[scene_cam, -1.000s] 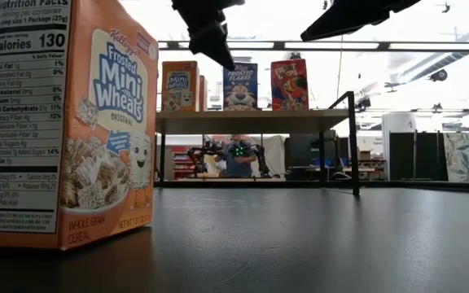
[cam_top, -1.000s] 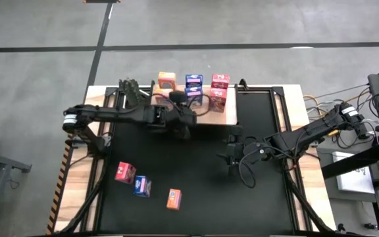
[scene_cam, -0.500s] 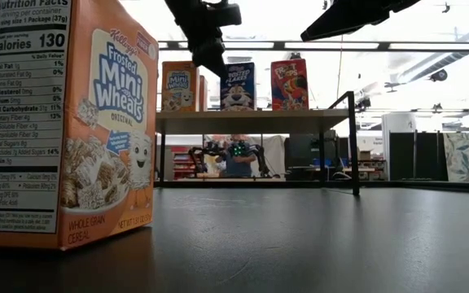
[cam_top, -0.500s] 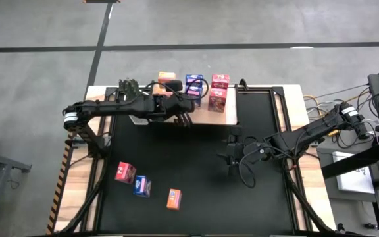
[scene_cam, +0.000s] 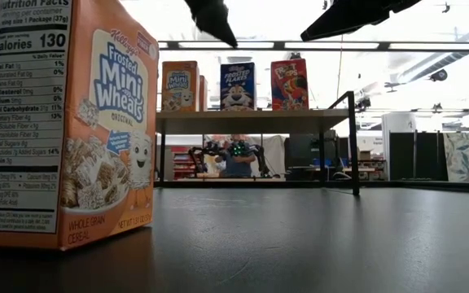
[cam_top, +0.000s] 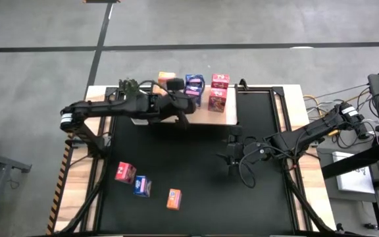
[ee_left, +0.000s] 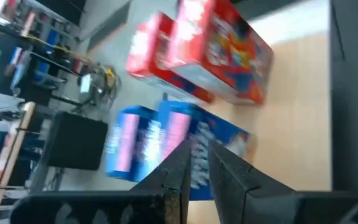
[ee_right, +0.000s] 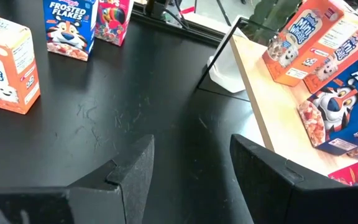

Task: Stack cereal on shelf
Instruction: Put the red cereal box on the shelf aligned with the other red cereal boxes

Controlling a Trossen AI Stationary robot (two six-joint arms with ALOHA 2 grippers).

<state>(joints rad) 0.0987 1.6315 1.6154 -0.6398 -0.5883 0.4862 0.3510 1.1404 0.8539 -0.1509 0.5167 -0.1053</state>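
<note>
The shelf (cam_top: 219,113) is a raised light wooden board at the far middle of the worktop (cam_top: 295,99). On it, along the far edge, stand orange cereal boxes (cam_top: 166,78) at the left, blue ones (cam_top: 194,81) in the middle and pink-red ones (cam_top: 218,90) at the right. In the low view the front boxes line up on the board as orange (scene_cam: 179,85), blue (scene_cam: 238,85) and pink-red (scene_cam: 289,84).

Three more boxes sit on the black mat (cam_top: 196,178) at the near left, well apart from the shelf: a pink-red box (cam_top: 125,172) farthest left, a blue box (cam_top: 141,186) just beside it, and an orange box (cam_top: 174,198) nearest and a little to the right.

The left gripper (cam_top: 184,105) hovers over the left part of the shelf, close to the blue boxes; in the left wrist view its fingers (ee_left: 178,168) are pressed nearly together with nothing between them.

The right gripper (cam_top: 232,153) hangs high over the mat right of centre, near the shelf's near right corner. Its fingers (ee_right: 132,171) are spread wide and empty.
</note>
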